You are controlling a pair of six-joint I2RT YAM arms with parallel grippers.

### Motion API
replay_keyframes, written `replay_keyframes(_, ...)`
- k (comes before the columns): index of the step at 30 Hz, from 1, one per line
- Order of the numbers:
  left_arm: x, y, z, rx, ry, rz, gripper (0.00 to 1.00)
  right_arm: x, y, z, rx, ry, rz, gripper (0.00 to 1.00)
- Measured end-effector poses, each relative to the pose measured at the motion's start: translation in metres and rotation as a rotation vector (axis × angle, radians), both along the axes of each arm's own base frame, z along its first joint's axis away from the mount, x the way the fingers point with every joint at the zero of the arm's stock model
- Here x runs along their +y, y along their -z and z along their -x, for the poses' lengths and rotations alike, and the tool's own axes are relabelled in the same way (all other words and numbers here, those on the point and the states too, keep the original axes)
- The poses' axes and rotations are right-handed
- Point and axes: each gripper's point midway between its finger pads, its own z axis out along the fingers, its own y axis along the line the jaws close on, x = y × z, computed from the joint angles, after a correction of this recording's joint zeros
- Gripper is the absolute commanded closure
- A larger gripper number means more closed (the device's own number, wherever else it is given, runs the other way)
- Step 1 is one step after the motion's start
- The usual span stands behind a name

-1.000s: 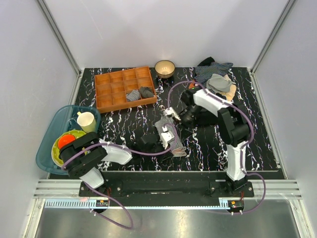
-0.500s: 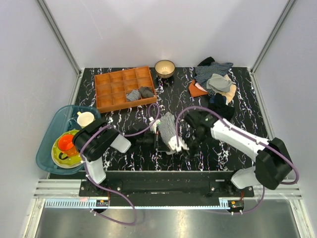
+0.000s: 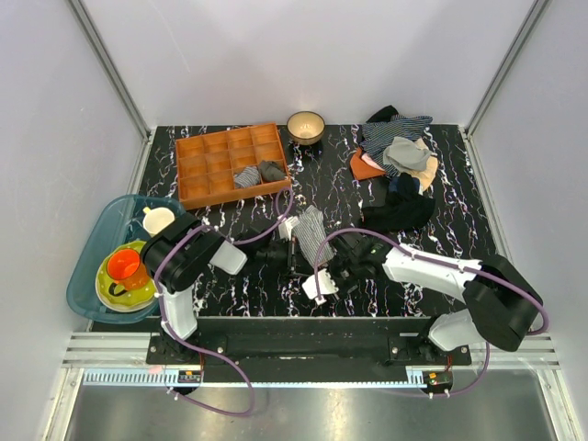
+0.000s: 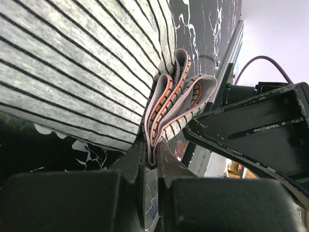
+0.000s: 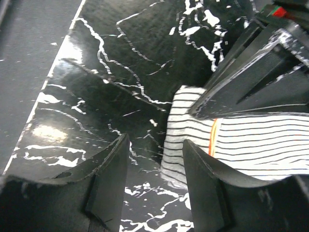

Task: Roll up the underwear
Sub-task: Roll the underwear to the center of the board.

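Note:
The underwear (image 3: 312,231), white cloth with thin grey pinstripes, lies lengthwise in the middle of the black marbled table. My left gripper (image 3: 294,257) reaches in from the left and is shut on its bunched edge (image 4: 166,113), where orange-red trim shows between the folds. The striped cloth (image 4: 82,63) spreads away above the jaws. My right gripper (image 3: 329,276) lies low on the table by the cloth's near end. Its jaws stand open (image 5: 154,179) with the underwear's edge partly between them. The underwear's corner (image 5: 188,140) lies by the right finger (image 5: 207,188).
An orange compartment tray (image 3: 211,152) with two rolled garments stands at the back left, a bowl (image 3: 305,126) beside it. A pile of clothes (image 3: 400,147) and a black cloth (image 3: 397,213) lie at the back right. A blue basin (image 3: 87,276) with dishes sits left.
My right arm has swung from the far side down to the near end of the underwear. The left arm has stayed near the middle. The underwear has shifted and straightened.

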Motion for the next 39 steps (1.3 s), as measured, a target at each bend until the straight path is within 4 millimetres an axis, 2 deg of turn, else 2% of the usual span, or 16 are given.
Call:
replay_keyframes(6, -0.003, -0.001, -0.005, 0.014, -0.004, -0.014, 0.84, 0.007, 0.002, -0.016, -0.077, 0.017, -0.019, 0.44)
replay_keyframes(9, -0.003, 0.0, -0.006, 0.019, -0.009, -0.019, 0.75, 0.007, 0.016, -0.024, -0.098, 0.023, 0.006, 0.48)
replay_keyframes(11, -0.003, -0.001, -0.008, 0.016, -0.018, -0.021, 0.66, 0.009, 0.016, -0.029, -0.119, 0.028, 0.003, 0.5)
replay_keyframes(14, 0.003, -0.005, -0.016, -0.012, -0.065, -0.035, 0.55, 0.014, 0.016, -0.039, -0.156, 0.04, -0.002, 0.58)
replay_keyframes(17, 0.016, -0.02, -0.024, -0.07, -0.134, -0.041, 0.48, 0.018, 0.017, -0.045, -0.165, 0.052, 0.0, 0.66)
replay_keyframes(18, 0.022, -0.027, -0.026, -0.099, -0.159, -0.04, 0.41, 0.019, 0.017, -0.047, -0.163, 0.06, 0.002, 0.68)
replay_keyframes(22, 0.046, -0.065, -0.033, -0.307, -0.243, -0.026, 0.32, 0.021, 0.015, -0.049, -0.117, 0.094, 0.018, 0.74)
replay_keyframes(24, 0.059, -0.082, -0.028, -0.439, -0.27, -0.002, 0.3, 0.021, 0.014, -0.049, -0.07, 0.116, 0.03, 0.76)
replay_keyframes(26, 0.073, -0.089, -0.015, -0.55, -0.288, 0.016, 0.27, 0.021, 0.013, -0.049, -0.008, 0.138, 0.041, 0.77)
replay_keyframes(30, 0.093, -0.08, 0.011, -0.693, -0.286, 0.019, 0.27, 0.016, 0.01, -0.045, 0.171, 0.194, 0.073, 0.79)
replay_keyframes(33, 0.088, -0.087, 0.024, -0.811, -0.241, 0.048, 0.26, 0.011, 0.007, -0.039, 0.328, 0.23, 0.1, 0.8)
replay_keyframes(36, 0.07, -0.113, 0.042, -0.981, -0.162, 0.133, 0.24, 0.007, 0.004, -0.026, 0.516, 0.256, 0.139, 0.8)
replay_keyframes(39, 0.054, -0.117, 0.066, -1.09, -0.055, 0.166, 0.23, 0.005, 0.004, -0.013, 0.704, 0.272, 0.183, 0.8)
